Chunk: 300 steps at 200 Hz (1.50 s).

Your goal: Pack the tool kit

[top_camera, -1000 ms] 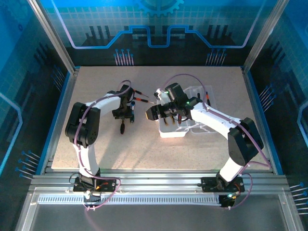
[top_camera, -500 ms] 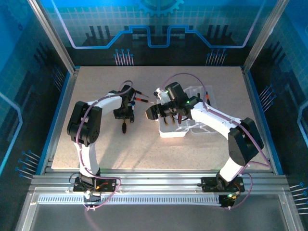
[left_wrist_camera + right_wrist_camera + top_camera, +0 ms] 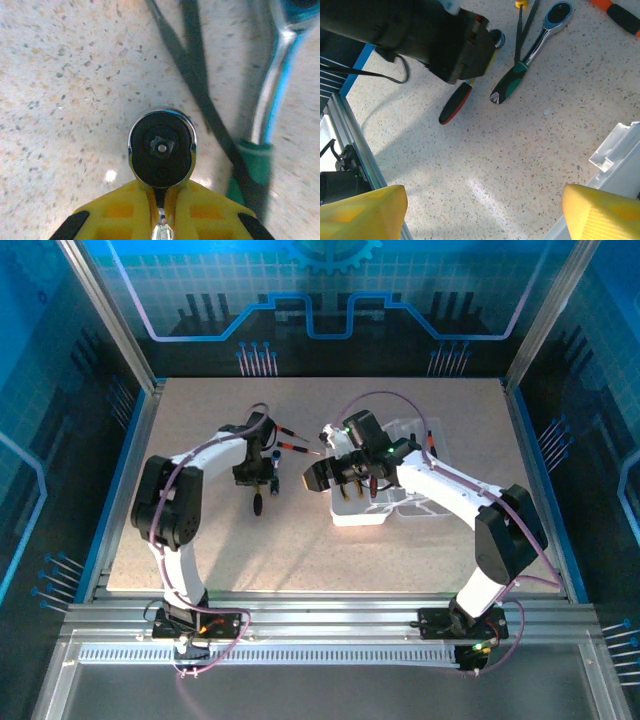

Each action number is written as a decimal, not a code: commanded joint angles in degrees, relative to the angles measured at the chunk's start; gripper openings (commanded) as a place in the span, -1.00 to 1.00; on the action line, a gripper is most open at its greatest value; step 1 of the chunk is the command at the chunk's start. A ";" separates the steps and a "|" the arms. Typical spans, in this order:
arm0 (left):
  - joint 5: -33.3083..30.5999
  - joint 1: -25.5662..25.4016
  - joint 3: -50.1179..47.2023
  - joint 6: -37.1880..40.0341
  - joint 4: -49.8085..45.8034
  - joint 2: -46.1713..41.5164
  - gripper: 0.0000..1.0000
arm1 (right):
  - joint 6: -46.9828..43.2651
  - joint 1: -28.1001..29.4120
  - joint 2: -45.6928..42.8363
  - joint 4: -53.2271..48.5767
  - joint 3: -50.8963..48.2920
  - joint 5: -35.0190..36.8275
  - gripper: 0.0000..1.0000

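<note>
The packing is early, as far as I can judge. The clear tool case (image 3: 362, 514) lies open on the worktop (image 3: 330, 560), and most of the tools I can see lie outside it, on the side toward my left arm.

My left claw (image 3: 161, 194) is clamped on the red-handled ratchet (image 3: 161, 150), just behind its round head with the square drive. That ratchet is on the left side of the case, well apart from it. I cannot tell whether it is lifted or resting on the worktop. Just beside it, a little nearer the case, lies a green-handled ratchet (image 3: 532, 50). Beyond that, two orange-and-black screwdrivers (image 3: 296, 448) lie between the ratchets and the case's far left corner.

My right claw (image 3: 482, 200) hangs at the case's left edge with its fingers wide apart and nothing between them.

What is already in the case I cannot make out, because my right arm covers much of it. A slim red-and-black tool (image 3: 430, 444) shows at its far side, in or beside it.

I judge that the ratchet in my grip, the green one and both screwdrivers are yet to go in, and then the lid needs shutting.
</note>
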 commanded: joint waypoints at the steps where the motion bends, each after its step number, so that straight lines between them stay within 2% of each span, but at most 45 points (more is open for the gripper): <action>1: 5.15 0.28 2.48 0.33 -2.57 -9.18 -1.00 | -1.22 1.74 -0.08 -1.88 2.13 0.17 0.69; 34: 9.43 -0.70 4.02 -1.56 -1.73 -15.26 -1.00 | 1.27 3.90 1.83 1.48 3.08 -0.39 0.69; 60: 10.55 -2.15 4.44 -2.96 -0.50 -17.83 -1.00 | 4.41 5.25 3.69 6.00 4.10 -1.96 0.60; 78: 10.72 -2.87 4.88 -3.45 -0.32 -18.33 -1.00 | 6.84 6.17 5.57 9.48 4.81 -3.91 0.55; 132: 11.33 -4.11 5.07 -4.16 0.65 -18.78 -1.00 | 12.83 8.41 10.50 17.07 5.87 -4.80 0.50; 161: 11.58 -4.45 5.09 -4.17 0.87 -18.69 -1.00 | 14.11 9.18 12.26 18.73 7.13 -4.23 0.41; 172: 11.67 -4.46 5.01 -4.19 1.02 -18.68 -1.00 | 14.50 9.27 12.72 19.13 7.39 -4.18 0.34; 217: 11.61 -4.49 4.46 -4.20 1.32 -18.43 -1.00 | 15.27 9.26 12.26 20.16 7.50 -4.14 -0.21; 258: 11.72 -4.49 4.53 -3.86 1.68 -17.97 -1.00 | 14.53 8.24 9.59 18.56 6.46 -4.11 -0.86; 270: 11.37 -4.42 4.78 -3.45 1.60 -18.03 -0.81 | 14.10 7.44 8.15 17.67 5.40 -4.18 -1.00; 287: 10.71 -4.08 5.23 -2.36 1.53 -18.67 -0.67 | 13.22 6.09 5.59 16.57 2.98 -4.14 -1.00; 300: 11.00 -3.39 5.80 -1.63 1.66 -19.46 -0.46 | 12.48 4.90 3.18 15.65 0.62 -4.02 -1.00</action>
